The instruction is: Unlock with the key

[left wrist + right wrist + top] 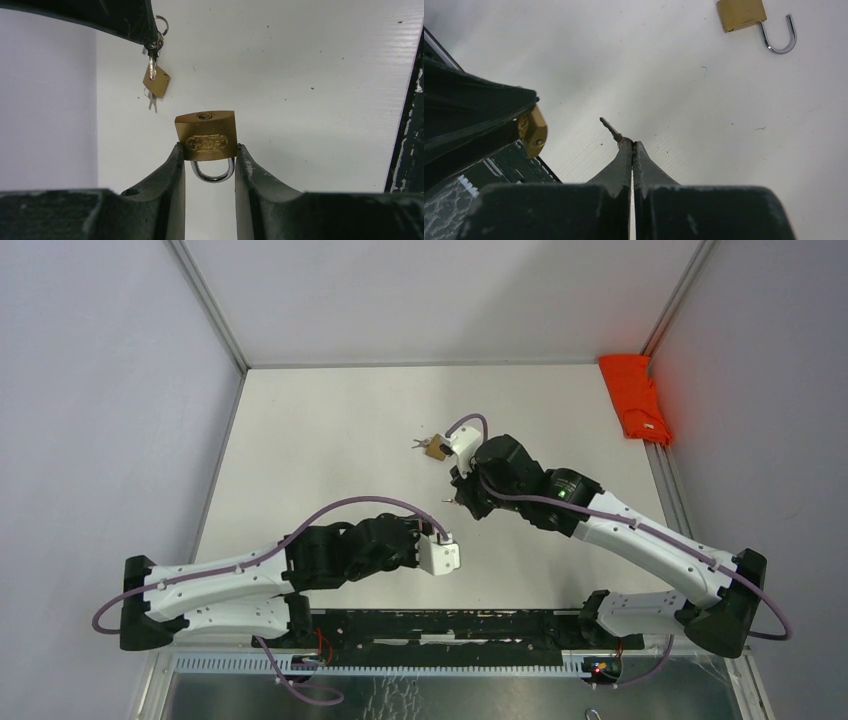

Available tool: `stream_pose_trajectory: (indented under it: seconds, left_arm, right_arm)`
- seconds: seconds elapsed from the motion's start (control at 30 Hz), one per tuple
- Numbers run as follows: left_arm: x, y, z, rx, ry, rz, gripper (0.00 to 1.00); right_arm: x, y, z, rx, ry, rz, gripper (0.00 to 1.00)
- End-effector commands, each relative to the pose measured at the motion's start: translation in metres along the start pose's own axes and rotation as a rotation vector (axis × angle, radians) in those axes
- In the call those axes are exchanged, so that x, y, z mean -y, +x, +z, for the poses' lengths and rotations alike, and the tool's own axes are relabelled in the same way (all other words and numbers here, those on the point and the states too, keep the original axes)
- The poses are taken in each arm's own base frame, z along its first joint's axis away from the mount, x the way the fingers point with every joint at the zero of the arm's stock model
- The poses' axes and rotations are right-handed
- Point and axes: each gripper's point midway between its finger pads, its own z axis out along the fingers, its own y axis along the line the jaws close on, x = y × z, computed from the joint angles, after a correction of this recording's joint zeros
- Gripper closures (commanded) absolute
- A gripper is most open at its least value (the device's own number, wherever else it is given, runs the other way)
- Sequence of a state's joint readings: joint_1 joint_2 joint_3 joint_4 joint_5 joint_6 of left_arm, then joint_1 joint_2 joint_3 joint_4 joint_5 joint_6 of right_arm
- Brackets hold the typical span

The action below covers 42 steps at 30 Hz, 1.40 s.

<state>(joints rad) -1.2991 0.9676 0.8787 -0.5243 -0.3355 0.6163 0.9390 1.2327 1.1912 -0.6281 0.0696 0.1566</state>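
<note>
Two brass locks are in view: the held padlock (pixel 206 135) sits squeezed by its sides between the half-spread fingers of the left gripper (pixel 209 150), keyhole facing away from the wrist, while the right gripper (pixel 632 146) is pinched tight on the key (pixel 610 128), its tip near that lock but not touching; the open padlock (pixel 741 12) lies on the table (pixel 724 125)

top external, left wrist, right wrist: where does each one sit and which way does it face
Top external: fixed above and behind the bases, looking down on the table; both arms show.
Left wrist: on the left arm, looking out along the left fingers, which clamp a brass padlock.
Right wrist: on the right arm, looking out along the right fingers, shut on the key.
Shared: both wrist views catch that padlock and that key.
</note>
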Motion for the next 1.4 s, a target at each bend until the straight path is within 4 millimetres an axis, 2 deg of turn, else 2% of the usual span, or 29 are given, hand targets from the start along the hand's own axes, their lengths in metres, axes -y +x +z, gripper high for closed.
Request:
stream_pose_trajectory:
  seconds: [0.0, 0.2, 0.53, 0.9, 1.17, 1.37]
  left_arm:
    - [-0.017, -0.01, 0.0, 0.001, -0.052, -0.096, 0.98]
    - [-0.025, -0.005, 0.001, -0.027, -0.095, -0.089, 0.98]
    - [-0.032, -0.002, -0.002, -0.038, -0.121, -0.107, 0.98]
    - [-0.034, -0.006, -0.004, -0.033, -0.117, -0.116, 0.98]
    - [-0.032, -0.006, -0.006, -0.026, -0.104, -0.124, 0.98]
    - [-0.031, -0.005, -0.007, -0.024, -0.101, -0.124, 0.98]
  right_arm:
    - [-0.004, -0.016, -0.014, 0.044, 0.006, 0.025, 1.0]
    - [-0.02, -0.017, -0.015, 0.05, -0.051, 0.034, 1.0]
    - [-0.037, -0.006, -0.009, 0.033, -0.104, 0.032, 1.0]
    - [-0.04, -0.005, -0.002, 0.033, -0.107, 0.027, 1.0]
    - [-0.039, -0.018, -0.001, 0.06, -0.092, 0.026, 1.0]
    - [-0.04, -0.019, 0.001, 0.053, -0.098, 0.022, 1.0]
